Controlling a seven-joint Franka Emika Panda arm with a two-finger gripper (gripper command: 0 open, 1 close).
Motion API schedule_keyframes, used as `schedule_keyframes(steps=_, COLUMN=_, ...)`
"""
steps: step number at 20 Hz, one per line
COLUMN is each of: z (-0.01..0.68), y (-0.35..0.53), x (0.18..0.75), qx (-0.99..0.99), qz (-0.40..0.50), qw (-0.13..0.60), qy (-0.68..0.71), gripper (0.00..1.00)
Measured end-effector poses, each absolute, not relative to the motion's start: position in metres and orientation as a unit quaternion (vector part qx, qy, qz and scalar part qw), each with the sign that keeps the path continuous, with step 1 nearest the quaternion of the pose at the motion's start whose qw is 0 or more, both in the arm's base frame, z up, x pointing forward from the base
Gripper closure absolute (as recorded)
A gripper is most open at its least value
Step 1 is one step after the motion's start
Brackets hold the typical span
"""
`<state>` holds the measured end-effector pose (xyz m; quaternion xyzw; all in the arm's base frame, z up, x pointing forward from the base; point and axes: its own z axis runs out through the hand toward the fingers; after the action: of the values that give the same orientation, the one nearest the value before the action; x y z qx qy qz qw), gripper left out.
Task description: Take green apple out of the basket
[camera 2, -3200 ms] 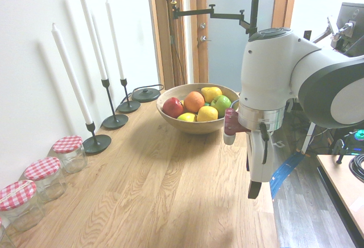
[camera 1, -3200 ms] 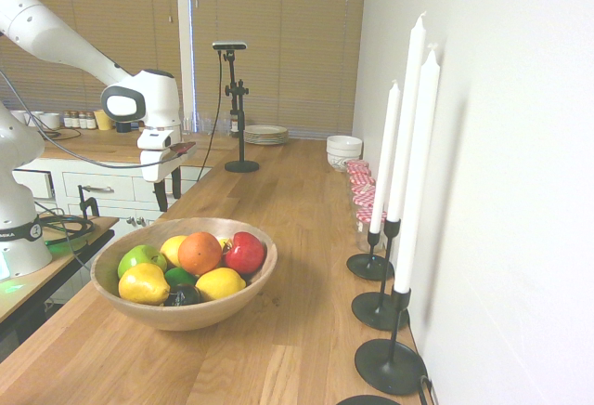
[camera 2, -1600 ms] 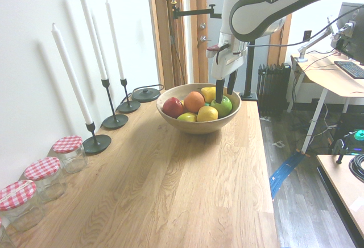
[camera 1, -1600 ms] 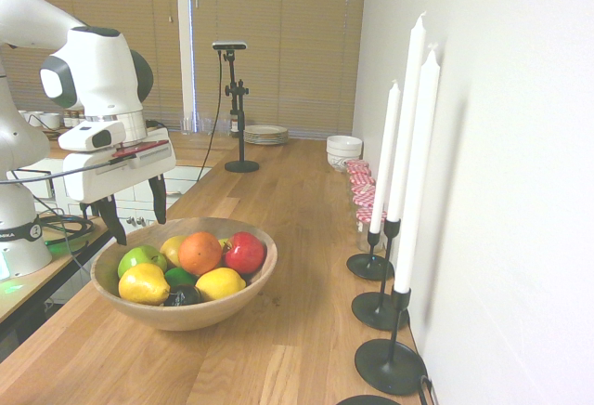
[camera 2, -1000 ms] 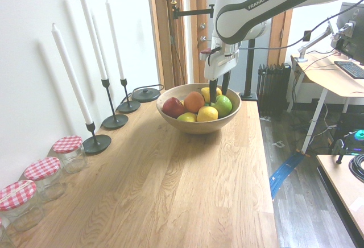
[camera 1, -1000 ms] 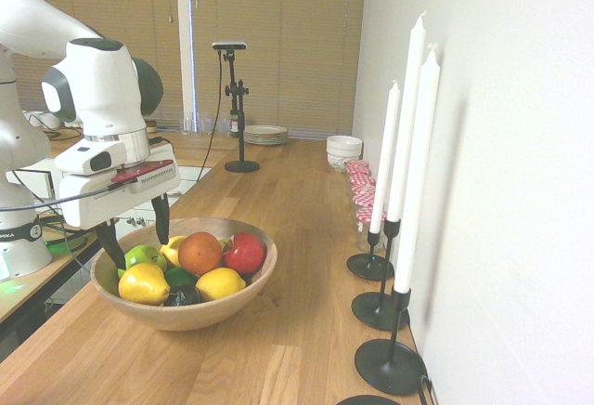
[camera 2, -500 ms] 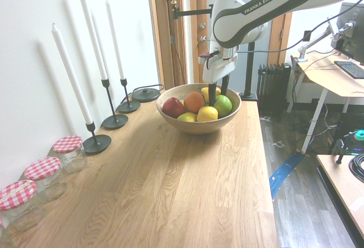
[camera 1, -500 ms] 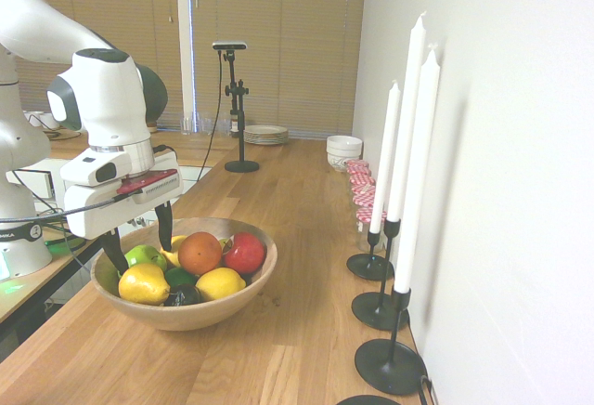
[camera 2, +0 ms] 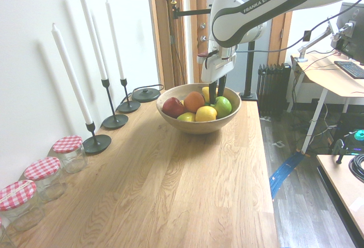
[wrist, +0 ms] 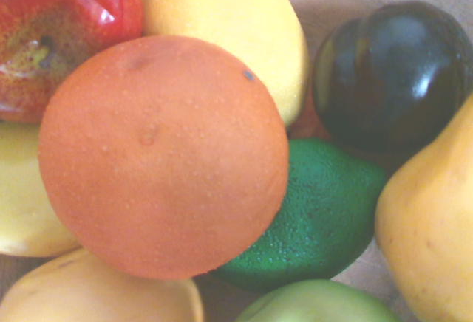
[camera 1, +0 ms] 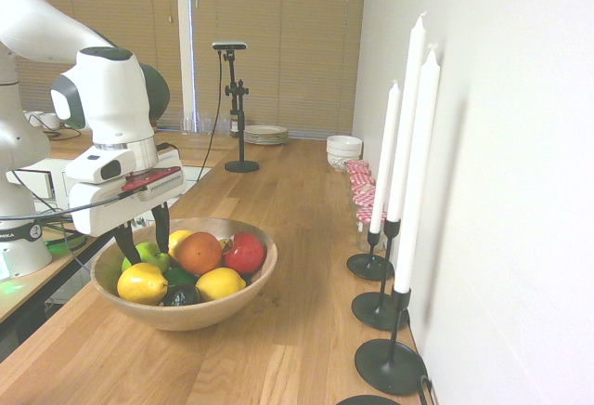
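Green apple (camera 1: 151, 255) low in our wooden basket (camera 1: 184, 316), we have our pincer (camera 1: 148, 241) spread, fingers reaching down around the fruit.

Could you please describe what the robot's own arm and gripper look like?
The arm is white with rounded links, dark grey-green caps and white "FRANKA EMIKA" lettering; a dark cable runs beside it. The gripper has a white, boxy body, a red part on its side and two slim black fingers.
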<state>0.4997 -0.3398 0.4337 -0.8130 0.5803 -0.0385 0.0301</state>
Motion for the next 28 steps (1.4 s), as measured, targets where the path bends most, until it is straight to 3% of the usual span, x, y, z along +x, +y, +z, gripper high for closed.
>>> schedule_keyframes(steps=14, z=0.4340, y=-0.3392, x=0.5001, qx=-0.813, qz=-0.039, qw=0.030, qy=0.580, gripper=1.00)
schedule_keyframes(steps=15, z=0.4342, y=-0.3392, x=0.5002, qx=-0.813, qz=-0.039, qw=0.030, qy=0.580, gripper=0.00)
schedule_keyframes(steps=28, z=0.4380, y=-0.3416, x=0.4972, qx=-0.812, qz=-0.040, qw=0.031, qy=0.582, gripper=0.00)
